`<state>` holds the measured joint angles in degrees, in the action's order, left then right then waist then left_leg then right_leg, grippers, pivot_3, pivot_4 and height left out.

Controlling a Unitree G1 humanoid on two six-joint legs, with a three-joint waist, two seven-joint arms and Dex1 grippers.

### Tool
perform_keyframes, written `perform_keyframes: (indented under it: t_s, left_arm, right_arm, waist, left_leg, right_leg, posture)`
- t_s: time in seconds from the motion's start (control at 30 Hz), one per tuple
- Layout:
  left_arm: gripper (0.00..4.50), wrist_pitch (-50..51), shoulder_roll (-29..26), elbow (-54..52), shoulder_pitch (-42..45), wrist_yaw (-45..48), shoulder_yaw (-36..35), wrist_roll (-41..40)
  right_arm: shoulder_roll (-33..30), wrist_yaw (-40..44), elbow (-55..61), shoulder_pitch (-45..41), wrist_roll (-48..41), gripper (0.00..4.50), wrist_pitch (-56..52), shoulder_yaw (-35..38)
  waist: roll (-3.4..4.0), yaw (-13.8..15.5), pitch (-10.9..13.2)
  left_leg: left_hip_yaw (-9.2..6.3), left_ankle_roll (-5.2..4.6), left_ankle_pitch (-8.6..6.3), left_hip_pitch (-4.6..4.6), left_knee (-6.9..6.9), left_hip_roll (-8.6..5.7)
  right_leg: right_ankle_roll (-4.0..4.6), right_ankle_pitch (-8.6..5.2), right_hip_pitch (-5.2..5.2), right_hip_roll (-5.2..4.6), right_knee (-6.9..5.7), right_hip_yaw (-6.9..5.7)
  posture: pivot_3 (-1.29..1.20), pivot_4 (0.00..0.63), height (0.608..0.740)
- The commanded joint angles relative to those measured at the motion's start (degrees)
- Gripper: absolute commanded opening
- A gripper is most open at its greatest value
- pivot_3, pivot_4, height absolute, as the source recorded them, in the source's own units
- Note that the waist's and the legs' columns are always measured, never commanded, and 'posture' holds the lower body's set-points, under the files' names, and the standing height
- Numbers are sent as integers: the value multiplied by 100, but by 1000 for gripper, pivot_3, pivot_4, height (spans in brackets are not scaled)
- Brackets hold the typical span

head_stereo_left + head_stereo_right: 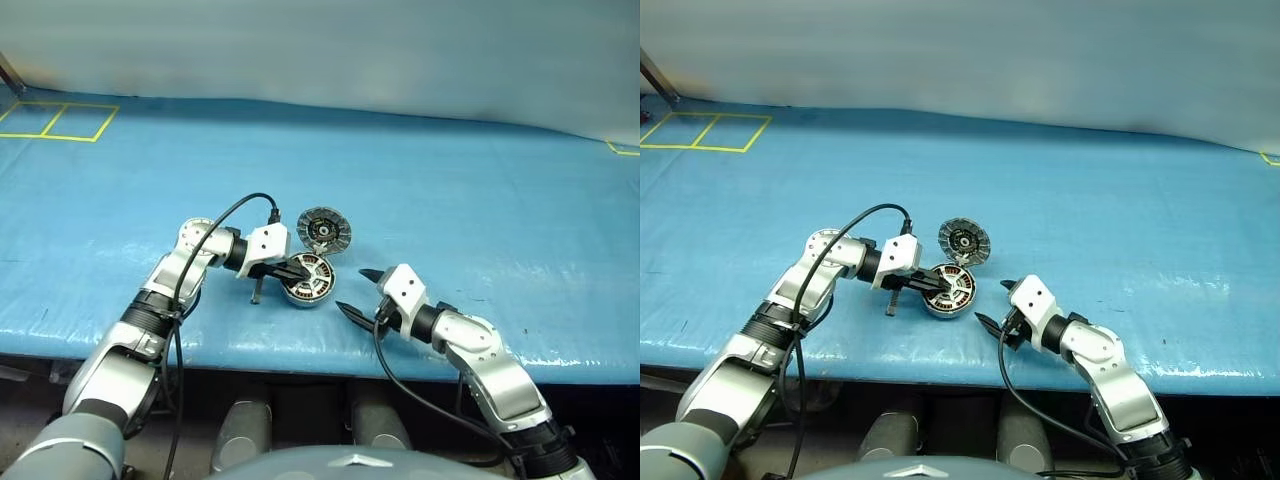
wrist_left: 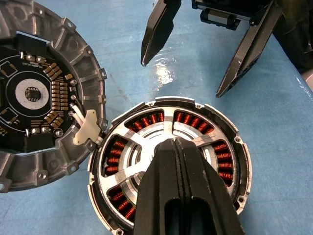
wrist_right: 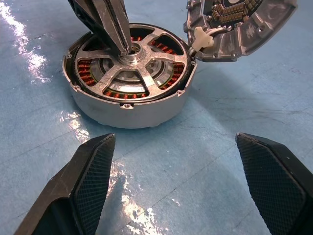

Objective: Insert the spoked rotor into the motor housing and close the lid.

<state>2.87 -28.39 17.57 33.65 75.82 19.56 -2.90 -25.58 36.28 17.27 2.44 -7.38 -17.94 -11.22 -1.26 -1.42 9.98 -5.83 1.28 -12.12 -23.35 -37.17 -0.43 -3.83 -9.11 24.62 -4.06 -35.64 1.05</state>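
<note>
The motor housing (image 1: 318, 297) lies on the blue table, copper windings showing at its rim (image 2: 243, 161). The spoked rotor (image 3: 161, 59) sits inside it, silver spokes level with the rim. My left gripper (image 1: 303, 272) is shut, its fingertips (image 3: 122, 48) resting on the rotor's hub. The lid (image 1: 324, 230) stands open behind the housing on its hinge, with its ribbed inner face and dark circuit board (image 2: 29, 93) showing. My right gripper (image 1: 354, 291) hovers open just to the right of the housing, nothing between its fingers (image 3: 95, 161).
A blue sheet (image 1: 480, 200) covers the table, whose front edge runs just below both grippers. Yellow tape squares (image 1: 60, 120) mark the far left corner. A black cable (image 1: 225, 215) loops over my left wrist.
</note>
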Motion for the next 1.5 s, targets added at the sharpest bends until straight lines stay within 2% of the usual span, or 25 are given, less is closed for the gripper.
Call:
perform_keyframes:
  t_s: [0.03, 0.27, 0.5, 0.9, 1.13, 1.5]
  left_arm:
    - [15, 158, -135, -148, -200, -32, 65, 88]
    - [15, 197, -143, -198, -252, -289, -84, 39]
    - [15, 90, -109, -27, 157, -605, -404, -94]
    - [15, -150, -34, 282, 377, -560, -113, 168]
    - [15, -106, -95, -4, 2, -369, 339, 418]
    - [15, 34, -298, -334, -348, -365, 351, 458]
  right_arm:
    - [11, -14, 158, -27, -14, 4159, 89, 21]
    - [17, -3, 132, -82, 9, 4159, 89, 25]
    - [1, 25, 125, -101, 4, 4159, 85, 23]
    - [20, 4, 142, -90, 4, 4159, 77, -44]
    - [29, -43, 186, -43, 11, 4159, 69, -31]
    - [53, -113, 171, -22, 31, 4159, 85, -30]
  waist:
    - [0, -1, 0]
    - [0, -10, 0]
    - [0, -6, 0]
    - [0, 7, 1]
    - [1, 6, 0]
    - [5, 1, -5]
  left_leg:
    - [0, 0, 0, 1, 1, 0]
    - [1, 0, 0, 9, 2, 1]
    - [1, 0, 0, 9, 1, 2]
    - [1, 0, 0, -3, 11, 0]
    - [1, 1, 0, 3, 11, 0]
    - [2, 1, -1, 9, 13, 1]
  right_leg:
    - [1, 0, -1, 0, 0, 0]
    - [1, -1, -5, 0, 0, 0]
    - [1, -1, -4, 0, -2, -1]
    - [1, -1, 2, 0, 9, -2]
    - [2, -1, -3, 0, 9, -1]
    - [2, -2, -9, 0, 16, -1]
  posture:
    - [0, 150, 740]
    - [0, 150, 740]
    - [0, 150, 740]
    - [0, 150, 740]
    - [0, 150, 740]
    - [0, 150, 740]
